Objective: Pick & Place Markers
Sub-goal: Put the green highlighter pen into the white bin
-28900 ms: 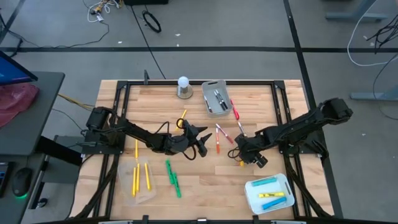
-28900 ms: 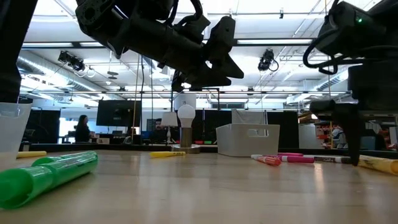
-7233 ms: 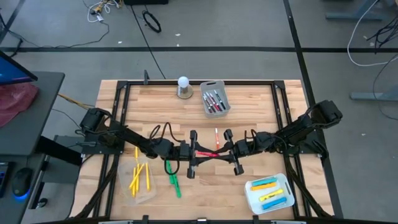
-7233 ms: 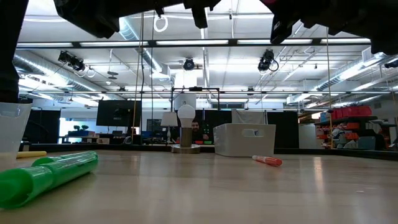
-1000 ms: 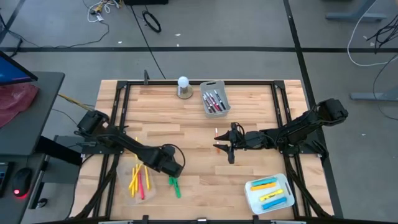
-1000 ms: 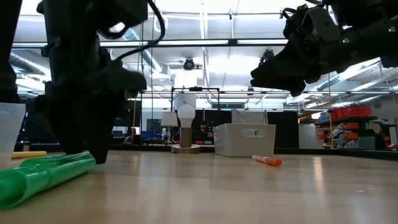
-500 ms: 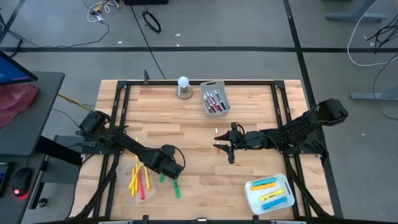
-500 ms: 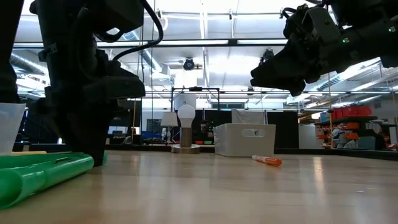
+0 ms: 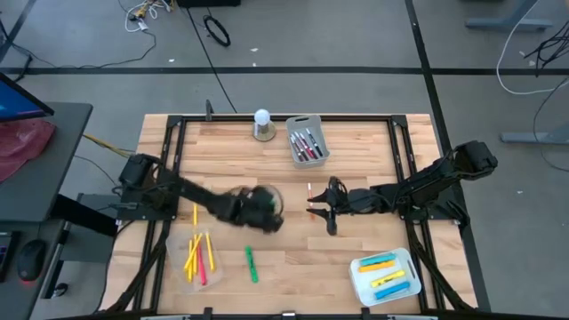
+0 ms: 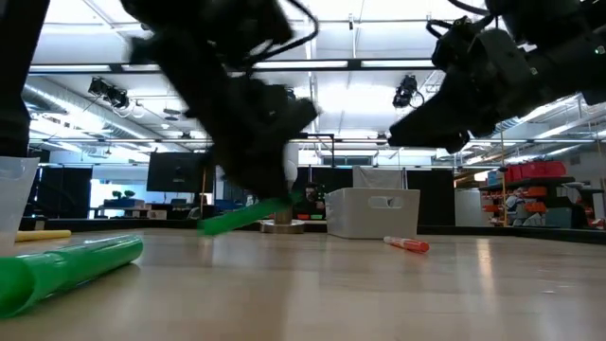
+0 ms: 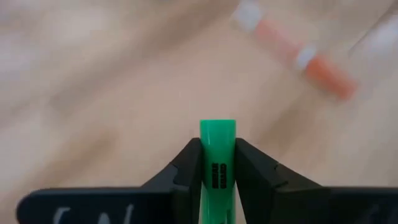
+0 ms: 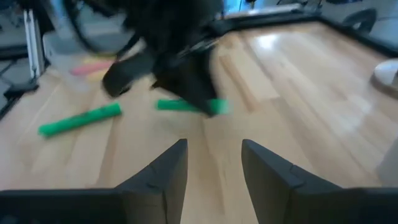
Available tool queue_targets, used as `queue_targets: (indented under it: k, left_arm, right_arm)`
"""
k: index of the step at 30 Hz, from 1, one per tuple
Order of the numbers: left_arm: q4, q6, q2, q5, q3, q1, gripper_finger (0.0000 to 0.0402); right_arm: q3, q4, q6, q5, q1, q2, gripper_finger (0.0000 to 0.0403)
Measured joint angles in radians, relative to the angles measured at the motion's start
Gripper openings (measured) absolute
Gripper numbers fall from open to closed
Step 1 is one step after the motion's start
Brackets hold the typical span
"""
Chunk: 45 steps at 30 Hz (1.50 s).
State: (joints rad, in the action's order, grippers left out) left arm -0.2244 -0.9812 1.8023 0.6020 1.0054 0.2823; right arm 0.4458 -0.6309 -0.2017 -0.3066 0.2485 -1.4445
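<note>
My left gripper (image 9: 269,215) hangs over the table's middle, shut on a green marker (image 10: 241,218) that shows between its fingers in the left wrist view (image 11: 217,134). A second green marker (image 9: 251,264) lies flat on the wood near the front. An orange marker (image 9: 309,190) lies at the centre, just left of my right gripper (image 9: 325,212). That gripper stands open above the table, with nothing between its fingers (image 12: 214,162). My left gripper pinches the green marker's barrel (image 11: 217,177) between its two fingers, which lie across it. One rounded end (image 11: 217,124) sticks out past the fingertips. The fingers come slanting down from the table's left. The marker is lifted clear, tilted, its free end (image 10: 210,225) lower.
A grey bin (image 9: 308,142) with red and dark markers stands at the back, beside a white ball on a grey base (image 9: 261,124). A clear tray (image 9: 197,255) at front left holds yellow and red markers. A white tray (image 9: 385,276) at front right holds yellow and blue ones.
My left gripper has shut on one of the two green markers near the front and lifted it clear. It has swung toward the table's middle and far edge, turning as it went. The other green marker has stayed on the wood.
</note>
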Motion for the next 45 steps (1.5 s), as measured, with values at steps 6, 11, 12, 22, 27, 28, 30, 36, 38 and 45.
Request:
queue_targets:
  k: [6,11,12,22,27,28,30,36,38,45]
  left_arm:
    - [0.458,0.401,0.0,-0.128,0.001,-0.095,0.0075]
    - [0.767,0.568,-0.003,-0.19,0.001,-0.121,0.0078]
    - [0.81,0.596,-0.003,-0.198,0.001,-0.119,0.0077]
    - [1.023,0.747,-0.003,-0.204,0.002,-0.042,0.0078]
    - [1.034,0.766,-0.003,-0.204,0.002,-0.035,0.0081]
    - [1.039,0.767,-0.003,-0.205,0.002,-0.036,0.0082]
    - [1.045,0.767,-0.004,-0.206,0.002,-0.036,0.0083]
    - [1.042,0.766,-0.004,-0.212,0.002,-0.029,0.0086]
    - [1.039,0.777,-0.004,-0.222,0.002,-0.027,0.0095]
    - [1.079,0.861,-0.004,-0.284,0.002,-0.018,0.0161]
  right_arm:
    - [-0.003,0.075,-0.046,0.057,0.007,-0.005,0.0155]
    - [-0.035,-0.045,-0.049,0.063,0.035,-0.06,0.0156]
    - [-0.037,-0.097,-0.038,0.061,0.039,-0.081,0.0156]
    - [-0.028,-0.614,0.085,0.005,0.057,-0.27,0.0221]
    - [0.022,-0.666,0.162,0.084,0.075,-0.273,0.0241]
    - [0.032,-0.663,0.17,0.087,0.081,-0.274,0.0237]
    - [0.049,-0.658,0.181,0.08,0.088,-0.274,0.022]
    - [0.051,-0.654,0.149,0.075,0.092,-0.273,0.0123]
    - [0.05,-0.642,0.13,0.077,0.092,-0.273,0.0081]
    - [0.05,-0.249,0.086,0.067,0.116,-0.113,0.0053]
